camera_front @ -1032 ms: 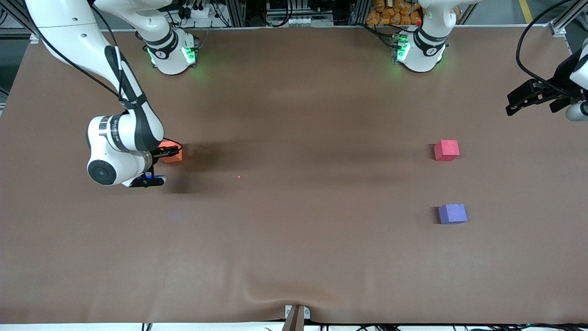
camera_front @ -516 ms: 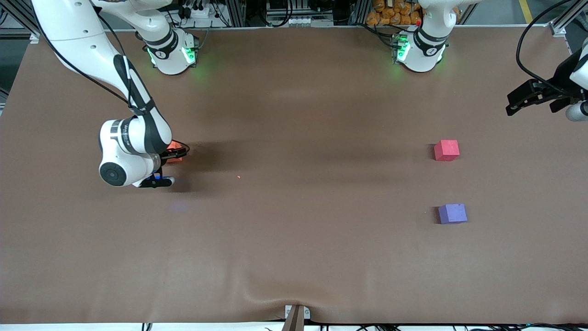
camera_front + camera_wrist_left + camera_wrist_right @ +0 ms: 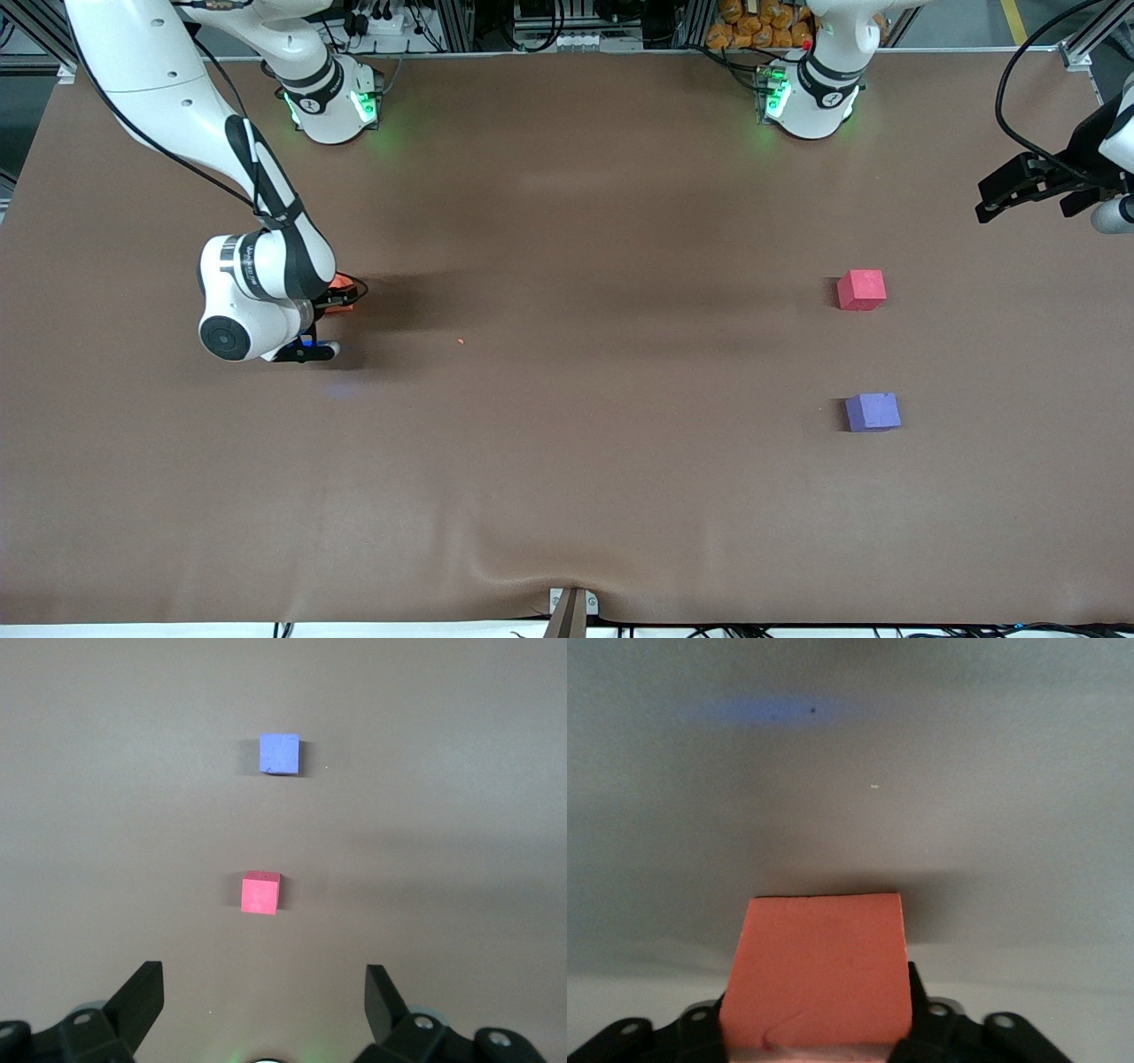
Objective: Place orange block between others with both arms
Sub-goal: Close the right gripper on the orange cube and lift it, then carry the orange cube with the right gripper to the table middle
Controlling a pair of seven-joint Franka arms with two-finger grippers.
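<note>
Front view: the right arm [image 3: 257, 275] reaches down to the tabletop [image 3: 567, 478] toward its own end, with the right gripper [image 3: 341, 298] low at the orange block [image 3: 342, 285]. Only a sliver of the block shows past the wrist here. Right wrist view: the orange block [image 3: 817, 970] sits between the gripper's two fingers [image 3: 921, 1014], which stand close against its sides; its underside seems to rest on the tabletop.

The left arm waits at its end of the table, its gripper [image 3: 1019, 188] raised over the tabletop's edge. Left wrist view: the left gripper [image 3: 261, 1010] has its fingers spread wide with nothing between them.

The red-pink cube [image 3: 861, 290] and the purple cube [image 3: 873, 412] lie toward the left arm's end, well apart from the orange block. The purple cube is nearer the front camera, with bare tabletop between the two.
</note>
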